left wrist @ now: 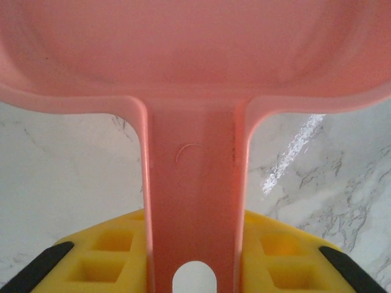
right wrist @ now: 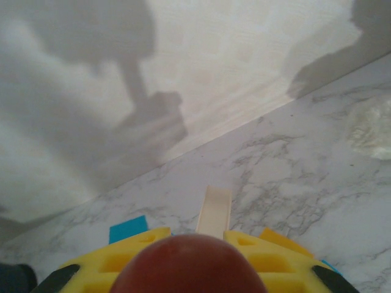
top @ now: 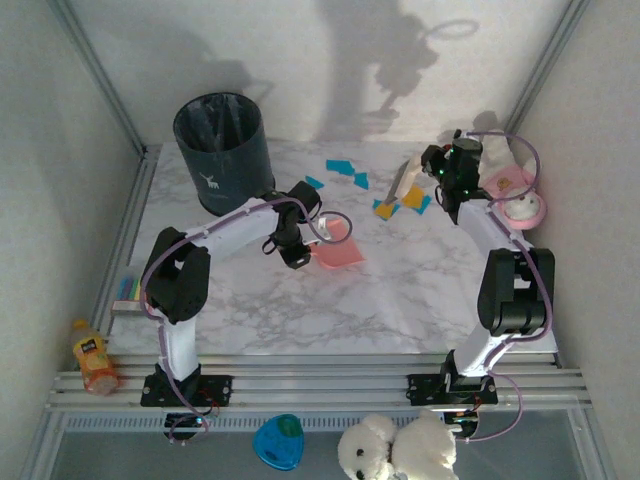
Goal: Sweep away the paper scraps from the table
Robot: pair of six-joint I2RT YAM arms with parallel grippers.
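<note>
The main risk is a stroke that scatters rather than gathers. The dustpan (top: 338,255), clamped by its handle in the closed left end effector (top: 296,256), sits apart from the paper scraps (top: 340,167), so a hard flick of the brush (top: 405,180) could send light pieces past its mouth or off the counter (top: 400,290). The right end effector (top: 432,170) is closed on the brush handle. Orange and teal scraps lie just beside and below it near the back wall, with more teal ones farther left, beyond the dustpan.
</note>
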